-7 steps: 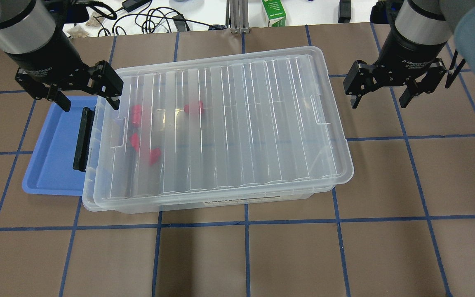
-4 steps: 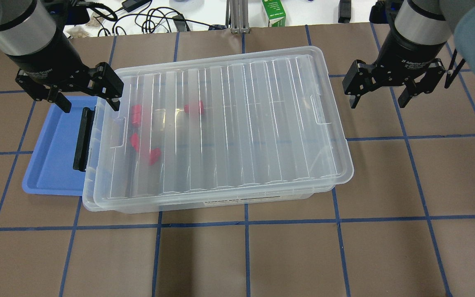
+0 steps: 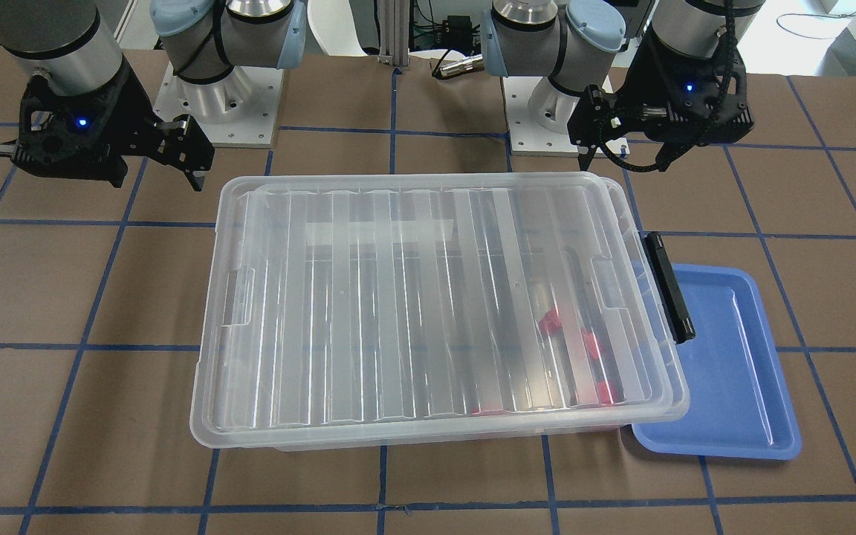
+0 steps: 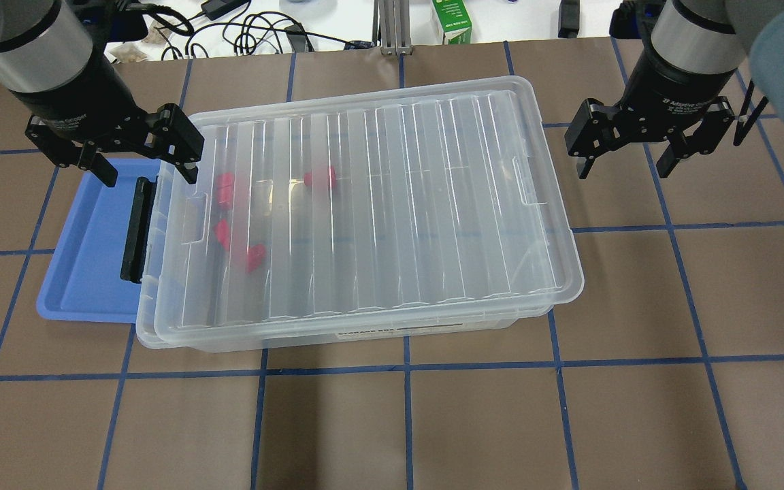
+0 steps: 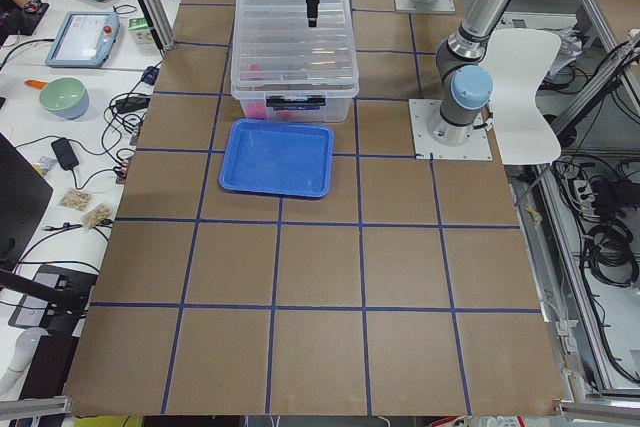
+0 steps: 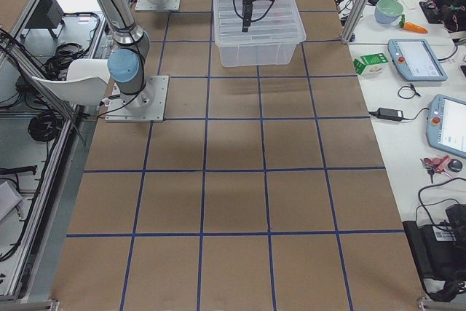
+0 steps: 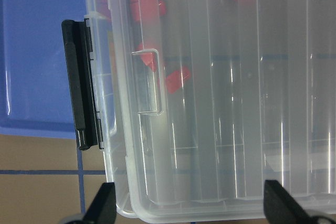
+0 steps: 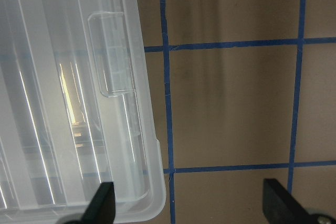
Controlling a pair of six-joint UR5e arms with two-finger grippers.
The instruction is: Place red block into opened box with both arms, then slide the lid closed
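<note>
The clear box [image 4: 365,334] stands mid-table with the ribbed clear lid [image 4: 399,204] lying over it, slightly skewed. Through the lid I see several red blocks [image 4: 319,178] near the box's left end, also in the left wrist view [image 7: 176,80]. My left gripper [image 4: 149,175] hovers open at the box's far-left corner, beside the black clip [image 4: 137,231]. My right gripper [image 4: 623,170] hangs open over bare table just off the box's right end. In the front-facing view both are open too, left gripper [image 3: 621,160] and right gripper [image 3: 153,178]. Neither holds anything.
An empty blue tray [image 4: 86,272] lies against the box's left end, partly under it. Beyond the table's far edge are cables [image 4: 249,34] and a green carton [image 4: 452,20]. The arm bases [image 3: 212,111] stand on the near side of the box.
</note>
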